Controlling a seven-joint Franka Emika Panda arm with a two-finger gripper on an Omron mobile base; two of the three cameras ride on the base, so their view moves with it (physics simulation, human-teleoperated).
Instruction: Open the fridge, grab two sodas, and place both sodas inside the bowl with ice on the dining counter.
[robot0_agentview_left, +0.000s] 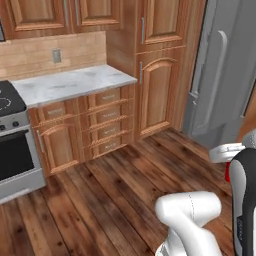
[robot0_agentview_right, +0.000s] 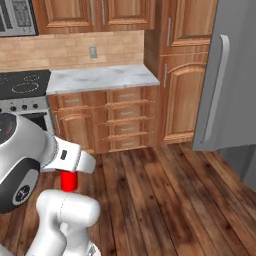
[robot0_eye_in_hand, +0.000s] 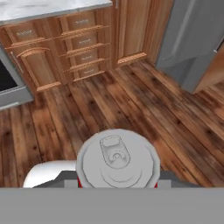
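Beside the fridge (robot0_agentview_right: 227, 85), whose door with its long pale handle stands swung out toward the wooden cabinets, the arm hangs over the plank floor with a red can (robot0_agentview_right: 68, 181) in its tool (robot0_eye_in_hand: 117, 186). So the opening is done, I'd say, and one soda has been fetched. By my reckoning the larger part is left: carrying this can to the bowl, then returning for the second soda.

Seen from the hand, the can's silver top (robot0_eye_in_hand: 116, 155) sits squarely between the fingers, with slivers of red at either side. From the right base view its red body pokes out below the white wrist. The tool is narrowed around the can, gripping it upright, well away from the fridge.
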